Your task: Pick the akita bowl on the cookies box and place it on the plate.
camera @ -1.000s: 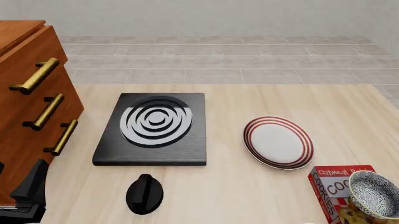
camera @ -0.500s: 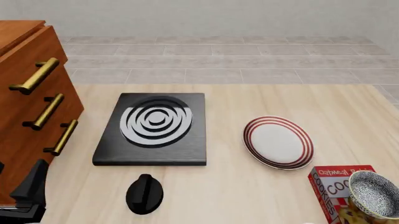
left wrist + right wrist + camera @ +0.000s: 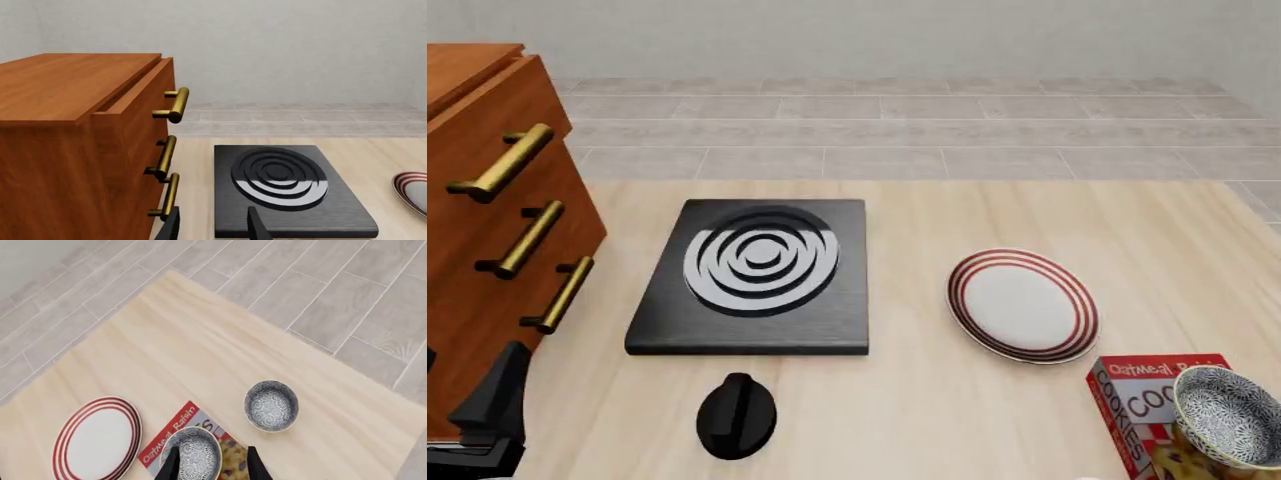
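The cookies box (image 3: 1158,410) lies flat at the front view's 5 o'clock corner, lettered "Oatmeal Raisin COOKIES" in white on red. The akita bowl (image 3: 1229,415) sits upright on it, mouth up. The plate (image 3: 1022,304) rests just beyond the box at 11 o'clock from it. A 2nd speckled bowl (image 3: 271,405) stands on the table (image 3: 961,220) beside the box. A black stove (image 3: 755,277), a knob (image 3: 737,414) and a wooden cabinet (image 3: 487,240) occupy the left. The right gripper (image 3: 211,460) hangs short of the akita bowl, jaws spread. The left gripper (image 3: 213,225) is likewise spread, near the stove.
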